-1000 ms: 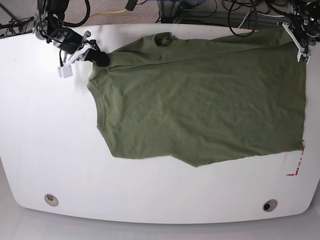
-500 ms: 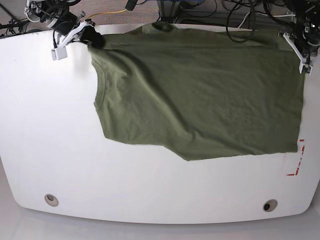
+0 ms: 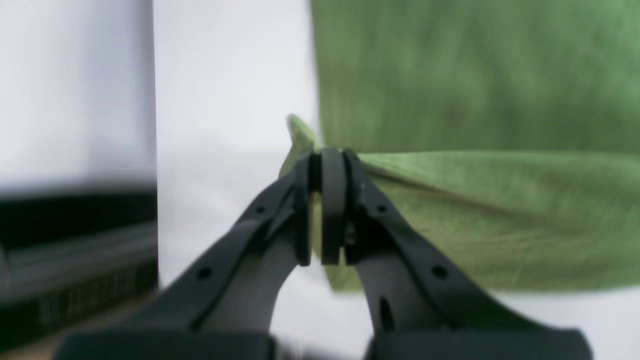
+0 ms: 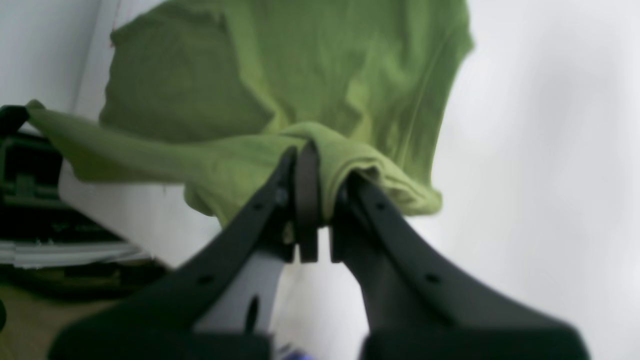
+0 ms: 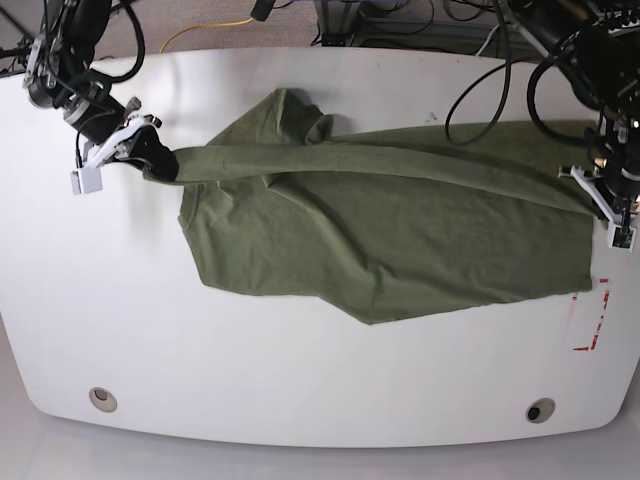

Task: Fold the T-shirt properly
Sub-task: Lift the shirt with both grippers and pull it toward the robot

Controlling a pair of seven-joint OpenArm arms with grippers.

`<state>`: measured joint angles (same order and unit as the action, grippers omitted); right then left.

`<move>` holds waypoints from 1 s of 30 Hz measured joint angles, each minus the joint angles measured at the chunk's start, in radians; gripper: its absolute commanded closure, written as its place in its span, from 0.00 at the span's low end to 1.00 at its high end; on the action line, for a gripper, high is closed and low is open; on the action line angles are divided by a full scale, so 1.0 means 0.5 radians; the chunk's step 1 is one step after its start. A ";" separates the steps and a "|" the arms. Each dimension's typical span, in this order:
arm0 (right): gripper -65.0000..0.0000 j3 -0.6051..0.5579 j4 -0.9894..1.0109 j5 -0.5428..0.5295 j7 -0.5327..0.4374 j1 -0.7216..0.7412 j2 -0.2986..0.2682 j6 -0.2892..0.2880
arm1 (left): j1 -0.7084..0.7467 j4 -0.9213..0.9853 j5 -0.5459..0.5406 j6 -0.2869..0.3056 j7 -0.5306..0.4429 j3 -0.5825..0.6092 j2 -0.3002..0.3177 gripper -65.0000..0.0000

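Overhead, the T-shirt (image 5: 400, 235) lies spread across the middle and right of the white table (image 5: 300, 380), olive green, no print. Its far edge is lifted into a taut band running from one arm to the other; the body beneath stays flat on the tabletop.

Right gripper (image 5: 150, 155): jaws pressed together on a bunched corner of the cloth at the band's left end. Wrist view confirms it, with fabric (image 4: 280, 150) draped over and wedged between the black fingers (image 4: 305, 180). Which part of the garment this is cannot be told; the fold hides it.

Left gripper (image 5: 603, 195): at the band's right end, near the table's edge. Its wrist view shows fingertips (image 3: 332, 190) closed on a thin edge of cloth (image 3: 475, 210), a small tip of it poking past them. Both wrist views are blurred, so seams and hems are hard to make out.

Red tape mark (image 5: 592, 325) sits just beside the shirt's lower right corner, wholly on the white table top. Cables (image 5: 480, 40) cross the far side.
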<state>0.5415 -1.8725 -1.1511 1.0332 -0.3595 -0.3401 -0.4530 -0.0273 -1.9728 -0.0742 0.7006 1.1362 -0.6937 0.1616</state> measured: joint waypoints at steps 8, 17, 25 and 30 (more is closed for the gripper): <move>1.00 -0.021 0.366 0.001 0.005 0.519 -0.143 -0.018 | -0.401 0.001 0.014 -0.001 0.018 0.278 0.000 1.00; 1.00 -0.261 0.764 0.119 0.025 1.129 -0.305 -0.009 | -0.849 0.007 0.012 -0.121 0.008 0.639 0.002 1.00; 1.00 -0.555 0.980 0.185 0.018 1.674 -0.475 -0.022 | -1.326 0.005 0.003 -0.214 0.070 0.665 0.002 1.00; 1.00 -0.748 1.048 0.193 0.040 1.993 -0.636 -0.023 | -1.647 0.009 0.008 -0.217 0.166 0.665 0.022 1.00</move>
<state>0.1677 -1.3483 -1.0546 1.0531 0.6369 -0.6579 -0.4644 -0.8509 -1.9682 -0.0700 0.5919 1.2190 -0.3611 0.1726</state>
